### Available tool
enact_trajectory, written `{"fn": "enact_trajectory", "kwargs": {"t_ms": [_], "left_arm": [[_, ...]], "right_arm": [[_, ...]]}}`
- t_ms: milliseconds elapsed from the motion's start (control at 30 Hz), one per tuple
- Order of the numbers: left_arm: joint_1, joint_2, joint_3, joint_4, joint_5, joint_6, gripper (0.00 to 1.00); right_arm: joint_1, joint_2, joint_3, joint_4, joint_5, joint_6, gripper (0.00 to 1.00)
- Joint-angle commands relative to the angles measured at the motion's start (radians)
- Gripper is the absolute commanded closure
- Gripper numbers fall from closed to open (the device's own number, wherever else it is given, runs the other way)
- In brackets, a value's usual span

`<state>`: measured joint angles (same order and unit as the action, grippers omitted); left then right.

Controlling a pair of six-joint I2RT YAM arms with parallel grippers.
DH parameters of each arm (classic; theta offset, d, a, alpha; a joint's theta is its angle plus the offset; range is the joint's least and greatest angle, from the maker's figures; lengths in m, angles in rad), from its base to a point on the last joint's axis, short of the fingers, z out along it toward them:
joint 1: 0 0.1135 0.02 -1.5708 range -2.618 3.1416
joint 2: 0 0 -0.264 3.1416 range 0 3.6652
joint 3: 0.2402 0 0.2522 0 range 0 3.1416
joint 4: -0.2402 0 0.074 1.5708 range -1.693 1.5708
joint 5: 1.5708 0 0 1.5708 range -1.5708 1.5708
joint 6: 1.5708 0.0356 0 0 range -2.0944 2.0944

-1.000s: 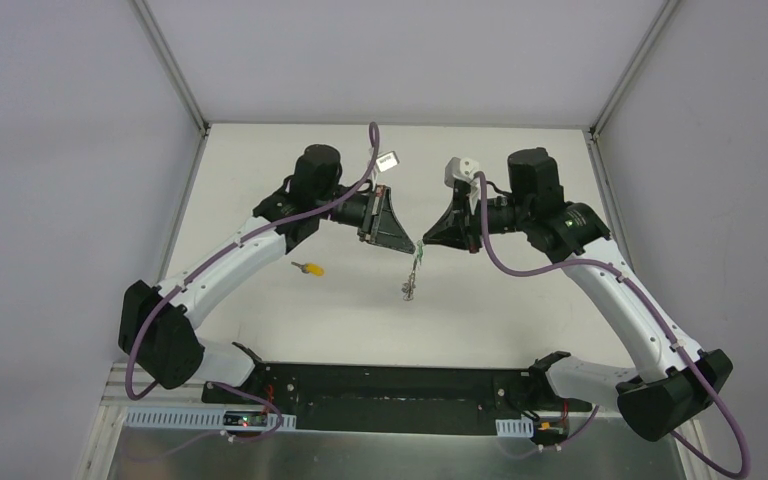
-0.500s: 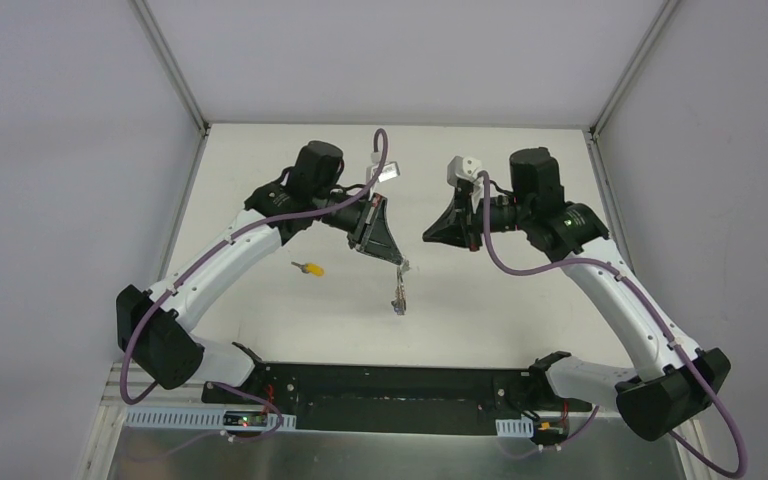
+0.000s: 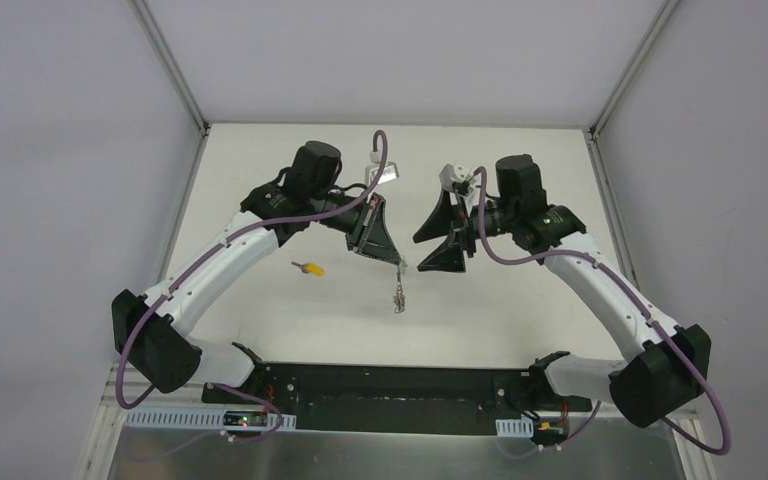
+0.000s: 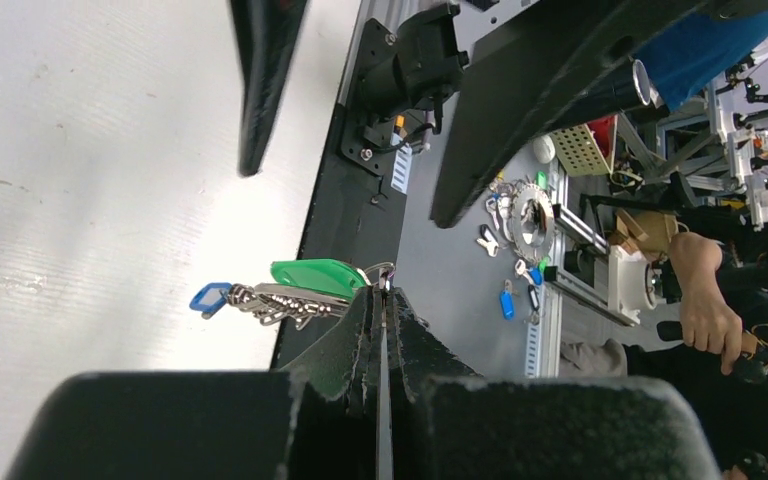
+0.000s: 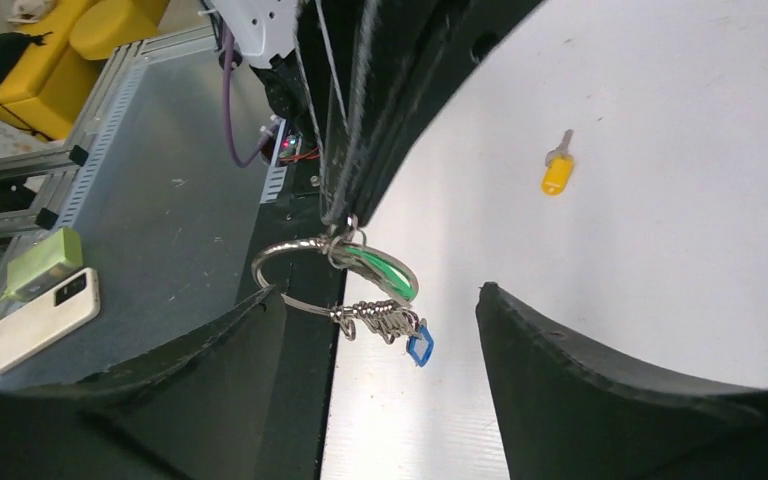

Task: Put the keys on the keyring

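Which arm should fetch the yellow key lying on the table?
Right, probably: the right fingers stand open and empty, while the left fingers are shut on the ring. The yellow key does lie on the left side, though.

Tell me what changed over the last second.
The pincers, which met at the keyring, have parted: the left pincer drew the keyring leftward, then the right pincer opened wide. The left stays shut on the keyring; the yellow-headed key has not moved.

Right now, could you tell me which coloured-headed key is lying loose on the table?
The yellow-headed key: it lies alone on the white table, while the green-headed key and blue-headed key hang at the keyring pinched in the left gripper.
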<state>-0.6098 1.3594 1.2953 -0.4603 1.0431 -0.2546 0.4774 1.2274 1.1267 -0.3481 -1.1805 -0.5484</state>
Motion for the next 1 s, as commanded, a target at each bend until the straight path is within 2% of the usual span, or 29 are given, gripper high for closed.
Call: {"fn": "enact_trajectory", "kwargs": {"t_ms": [0,67,200,300,467,600,767,967], "left_arm": [[-0.008,-0.059,0.014,0.070,0.036,0.000,1.00],[-0.009,-0.064,0.006,0.094,0.044,-0.020,1.00],[-0.008,-0.068,0.000,0.113,0.047,-0.033,1.00],[-0.008,-0.067,-0.010,0.125,0.048,-0.042,1.00],[-0.008,-0.063,-0.022,0.140,0.049,-0.051,1.00],[-0.007,-0.062,-0.024,0.138,0.041,-0.046,1.00],[-0.002,-0.057,-0.027,0.134,0.034,-0.041,1.00],[0.010,-0.061,-0.030,0.110,0.019,-0.018,1.00]], "right_arm": [[-0.002,0.025,-0.056,0.198,-0.133,0.132,0.25],[0.001,0.038,-0.082,0.261,-0.142,0.205,0.25],[0.024,0.071,-0.100,0.315,-0.137,0.237,0.25],[0.053,0.096,-0.093,0.318,-0.128,0.258,0.29],[0.071,0.122,-0.078,0.300,-0.120,0.254,0.45],[0.072,0.115,-0.074,0.291,-0.121,0.246,0.50],[0.072,0.112,-0.059,0.242,-0.100,0.204,0.72],[0.070,0.111,-0.046,0.185,-0.066,0.150,0.87]]}}
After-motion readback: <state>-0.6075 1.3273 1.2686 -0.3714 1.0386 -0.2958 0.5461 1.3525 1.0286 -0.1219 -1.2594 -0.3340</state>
